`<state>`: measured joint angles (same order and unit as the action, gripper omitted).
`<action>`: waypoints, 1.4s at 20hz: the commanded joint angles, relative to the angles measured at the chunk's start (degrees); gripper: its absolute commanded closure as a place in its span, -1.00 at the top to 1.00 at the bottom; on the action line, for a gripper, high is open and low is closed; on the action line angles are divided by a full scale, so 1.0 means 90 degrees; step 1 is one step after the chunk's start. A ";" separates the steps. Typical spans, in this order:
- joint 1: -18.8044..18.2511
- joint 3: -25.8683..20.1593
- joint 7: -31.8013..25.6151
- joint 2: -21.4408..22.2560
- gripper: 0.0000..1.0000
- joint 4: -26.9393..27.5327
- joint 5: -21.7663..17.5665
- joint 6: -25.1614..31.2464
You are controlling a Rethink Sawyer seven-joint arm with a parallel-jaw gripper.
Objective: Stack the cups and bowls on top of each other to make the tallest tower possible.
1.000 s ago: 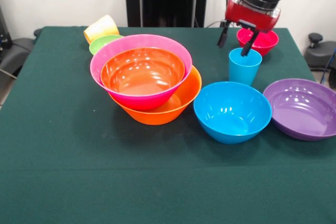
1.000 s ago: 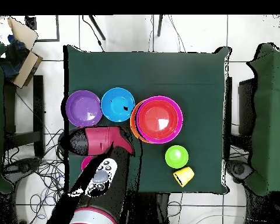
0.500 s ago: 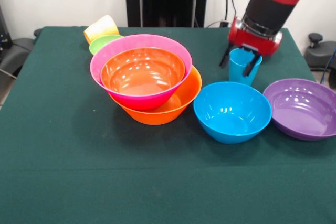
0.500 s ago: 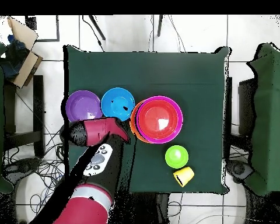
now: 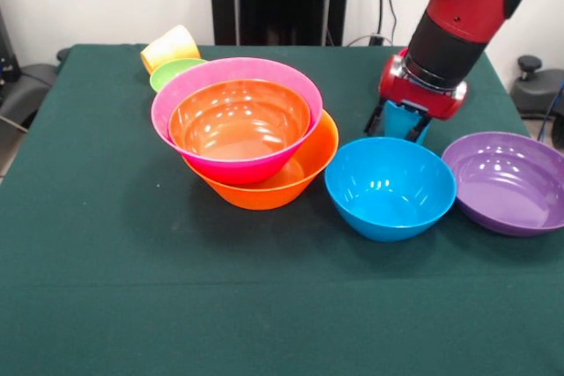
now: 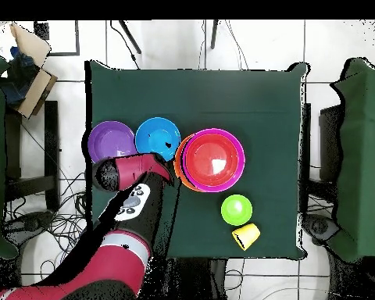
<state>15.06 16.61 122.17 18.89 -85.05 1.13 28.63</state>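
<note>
Front view: the gripper [image 5: 398, 120] is lowered over the light blue cup [image 5: 407, 122], with a dark finger [image 5: 374, 119] seen on each side outside the cup's wall. The cup is not gripped; the fingers are open and seen below the red wrist. The cup stands upright on the green table [image 5: 132, 244], just beyond the blue bowl [image 5: 390, 187], at about 12 o'clock from it. The purple bowl [image 5: 507, 180] lies at 3 o'clock of the blue bowl, close beside it.

The tower [image 5: 247, 134] is seen at 9 o'clock of the blue bowl: the red-orange bowl [image 5: 240, 121] nested in the pink bowl [image 5: 207, 85], nested in the large orange bowl [image 5: 300, 173]. At its 11 o'clock the green bowl [image 5: 172, 70] sits, with the yellow-orange cup [image 5: 169, 47] tipped on its side just beyond.

Overhead view: the gripper is hidden under the arm [image 6: 132, 173].
</note>
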 commanded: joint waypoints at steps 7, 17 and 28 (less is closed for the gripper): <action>0.0233 -0.0356 0.0456 0.1036 1.00 -0.0507 -0.0010 0.0962; 0.0249 -0.0421 0.0398 0.1890 1.00 -0.1307 -0.0021 0.1039; 0.0503 -0.0363 0.0729 0.2067 1.00 -0.2432 -0.0257 -0.0206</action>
<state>19.07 17.27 122.17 37.83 -98.54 1.09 32.25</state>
